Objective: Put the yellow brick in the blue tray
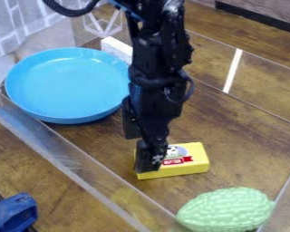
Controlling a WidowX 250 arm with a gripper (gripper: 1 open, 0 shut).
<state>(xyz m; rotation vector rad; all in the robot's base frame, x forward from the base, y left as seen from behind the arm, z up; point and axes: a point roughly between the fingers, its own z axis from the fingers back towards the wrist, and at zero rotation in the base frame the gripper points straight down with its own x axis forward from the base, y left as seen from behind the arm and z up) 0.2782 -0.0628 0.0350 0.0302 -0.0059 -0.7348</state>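
Camera view: I have the gripper [151, 156] pointing straight down over the left end of the brick [178, 161], its fingers spread wide and nothing pinched between them. The near finger [145, 156] hangs right at the brick's left edge (I can't tell whether it touches). The brick lies flat on the wooden table [232, 109], label up, just below and to the right of the tray [51, 86], apart from its rim. A green gourd [227, 209] sits near the brick at the lower right. A white box [115, 45] shows behind the tray.
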